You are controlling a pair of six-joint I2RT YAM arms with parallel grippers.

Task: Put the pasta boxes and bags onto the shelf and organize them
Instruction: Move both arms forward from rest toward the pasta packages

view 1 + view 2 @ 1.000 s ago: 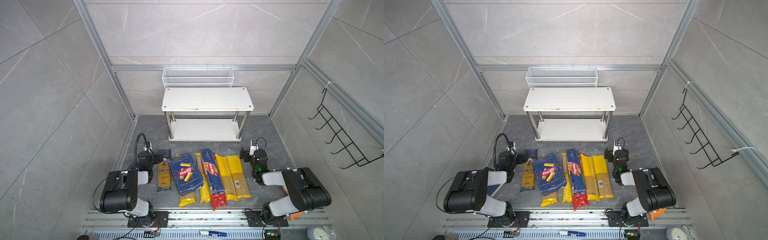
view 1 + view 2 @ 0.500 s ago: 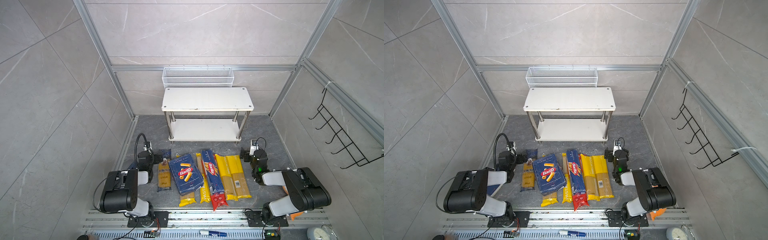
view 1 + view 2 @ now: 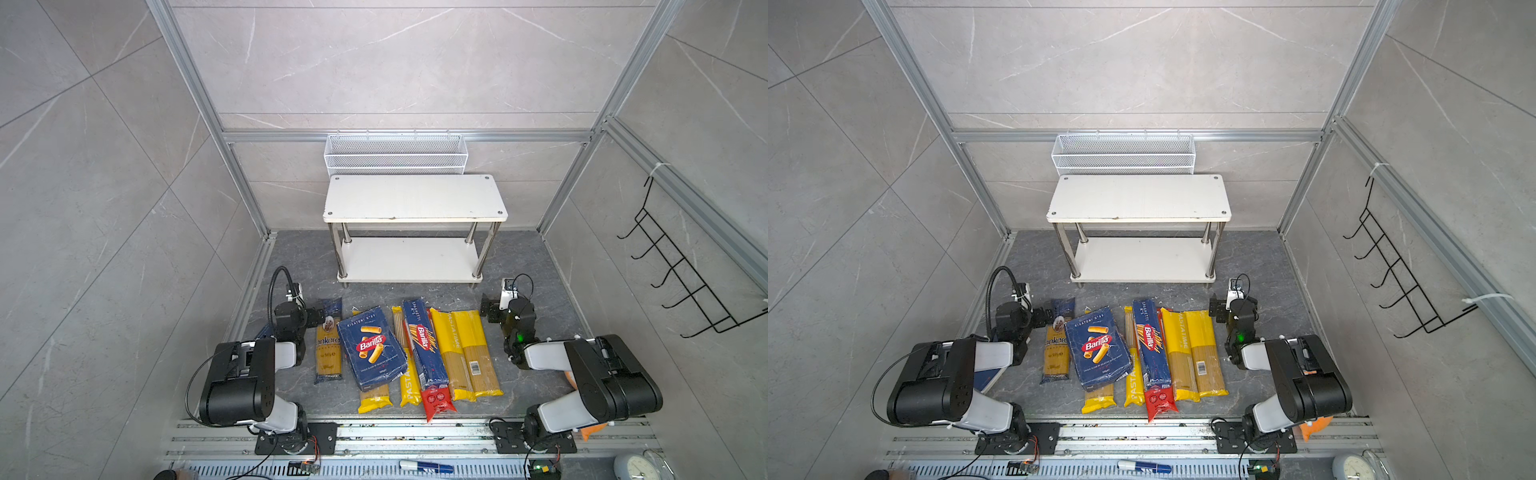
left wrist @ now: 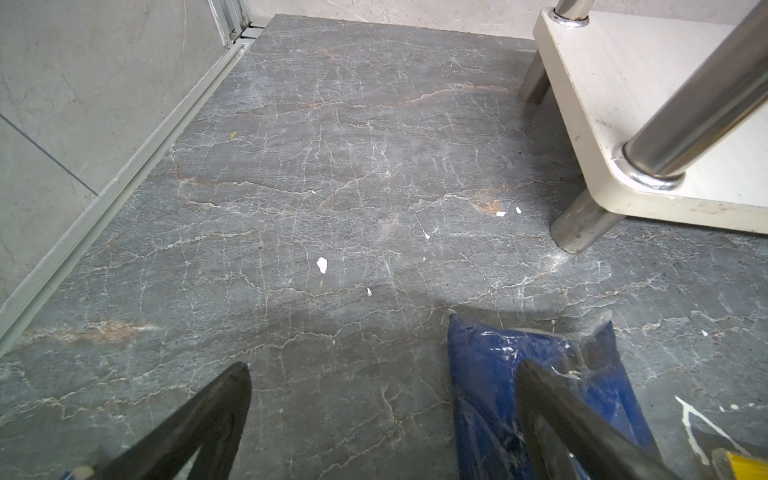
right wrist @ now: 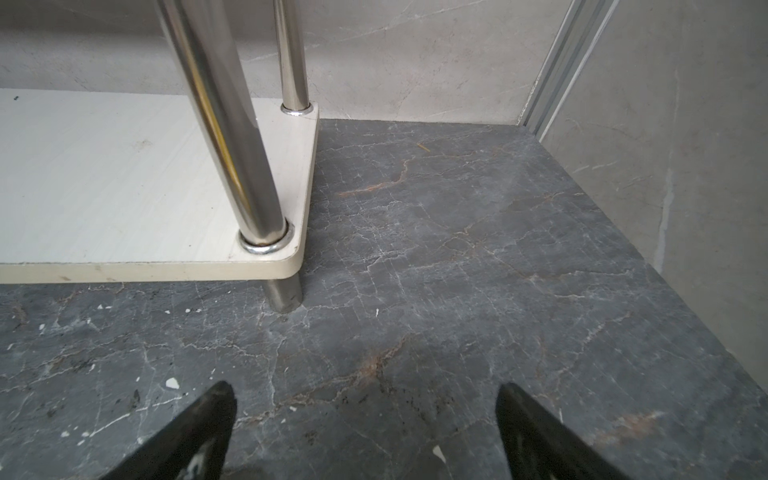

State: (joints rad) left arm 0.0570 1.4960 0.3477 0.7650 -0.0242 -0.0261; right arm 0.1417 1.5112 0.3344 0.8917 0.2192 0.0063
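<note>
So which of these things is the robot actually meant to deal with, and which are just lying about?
Part of the job:
- wide Barilla box
- narrow Barilla box
- yellow spaghetti bags
- red bag
- yellow-gold ankara bag
- white two-tier shelf

Just lying about:
- white mesh basket
- black hook rack
- blue marker

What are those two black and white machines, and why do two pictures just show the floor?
They are two robot arms. Two pictures look down from above on the whole booth. The other two come from cameras on the arms' wrists, showing the black tips of each end effector: the left end effector and the right end effector, both open, holding nothing. Pasta boxes and bags lie on the grey floor. The white shelf behind them has nothing on it.
</note>
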